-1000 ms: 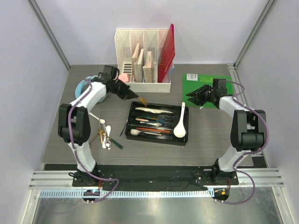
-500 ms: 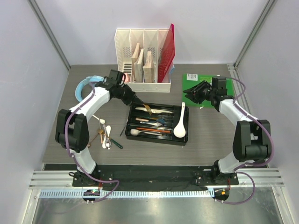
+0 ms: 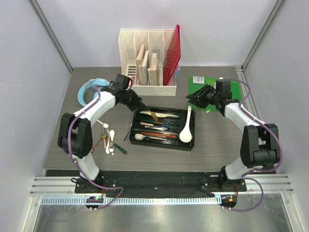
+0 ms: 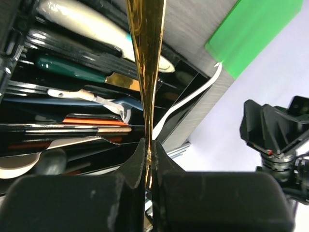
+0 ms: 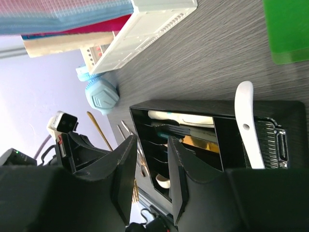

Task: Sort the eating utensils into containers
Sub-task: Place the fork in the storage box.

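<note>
- The left gripper (image 3: pixel 139 103), matte black, is clamped tight on a slim gold utensil (image 3: pixel 151 114). The left wrist view shows its pads (image 4: pixel 137 159) pinching the thin polished handle (image 4: pixel 146 63), which flares wider away from the grip.
- The gold utensil slants down over the far left part of the black tray (image 3: pixel 159 143), a shallow, glossy plastic rectangle split into long narrow compartments.
- Inside lie pale, dark green, orange and wood-toned handles. A smooth white soup spoon (image 3: pixel 186 128) fills the right-hand compartment, its handle end resting over the far rim.
- The right gripper (image 3: pixel 195 99) hangs half open and empty over the grey wood-grain table (image 3: pixel 217 140) beside a flat green mat (image 3: pixel 215 87).
- More loose utensils (image 3: pixel 109 137) lie left of the tray.
</note>
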`<state>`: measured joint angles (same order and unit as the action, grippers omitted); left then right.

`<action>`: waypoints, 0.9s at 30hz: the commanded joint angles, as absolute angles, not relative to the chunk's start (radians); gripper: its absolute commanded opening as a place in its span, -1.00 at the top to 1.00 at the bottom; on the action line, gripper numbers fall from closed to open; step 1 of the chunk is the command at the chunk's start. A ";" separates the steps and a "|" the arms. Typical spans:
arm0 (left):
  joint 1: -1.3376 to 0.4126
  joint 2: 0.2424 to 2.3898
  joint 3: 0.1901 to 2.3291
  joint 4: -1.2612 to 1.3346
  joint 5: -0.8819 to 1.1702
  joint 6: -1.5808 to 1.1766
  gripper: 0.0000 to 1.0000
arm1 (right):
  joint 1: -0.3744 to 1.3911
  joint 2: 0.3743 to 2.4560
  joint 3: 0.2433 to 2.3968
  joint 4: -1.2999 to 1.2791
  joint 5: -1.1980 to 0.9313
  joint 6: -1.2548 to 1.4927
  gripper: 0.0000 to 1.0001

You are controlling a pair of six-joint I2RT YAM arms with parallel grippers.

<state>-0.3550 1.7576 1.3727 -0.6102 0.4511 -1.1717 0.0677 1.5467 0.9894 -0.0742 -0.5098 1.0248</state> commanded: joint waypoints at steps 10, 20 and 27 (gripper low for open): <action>-0.402 1.836 1.448 -0.589 0.429 -1.200 1.00 | 0.078 1.486 1.019 -0.106 -0.538 0.940 0.26; -0.417 1.793 1.387 -0.598 0.476 -1.134 1.00 | 0.081 1.496 0.986 -0.117 -0.517 0.956 0.25; -0.437 1.874 1.514 -0.546 0.512 -1.337 1.00 | 0.104 1.531 1.002 -0.087 -0.511 1.021 0.25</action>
<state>-0.4198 1.8484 1.4200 -0.6102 0.4442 -1.1896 0.0856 1.5280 0.9779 -0.1276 -0.5140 0.9752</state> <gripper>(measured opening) 0.008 0.377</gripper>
